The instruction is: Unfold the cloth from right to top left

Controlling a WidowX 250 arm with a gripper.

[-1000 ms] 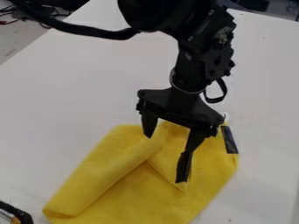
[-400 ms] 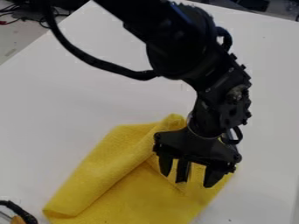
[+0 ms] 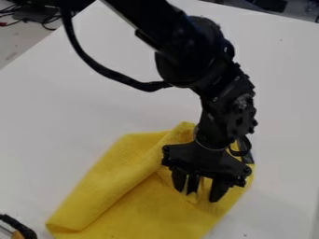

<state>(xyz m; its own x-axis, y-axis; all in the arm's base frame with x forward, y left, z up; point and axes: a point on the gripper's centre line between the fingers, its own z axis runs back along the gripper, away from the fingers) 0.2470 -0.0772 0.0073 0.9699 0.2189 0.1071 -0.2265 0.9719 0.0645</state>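
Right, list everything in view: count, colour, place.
Table: one, white, under the cloth
Cloth: one, yellow, lower middle, partly folded
Dark strips: two, one at the cloth's right edge, one between the tool's fingers
Unclear object: one, dark with an orange part, bottom left corner
Floor cables: several, black and red, top left
Dark items: count unclear, beyond the table's far edge
Arm: one, black, from the top edge
Arm cable: one, black, left of the arm
Tool: one, black, over the cloth

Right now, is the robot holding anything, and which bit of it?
It can't be told: the gripper is down at the yellow cloth, but whether it pinches any isn't clear.
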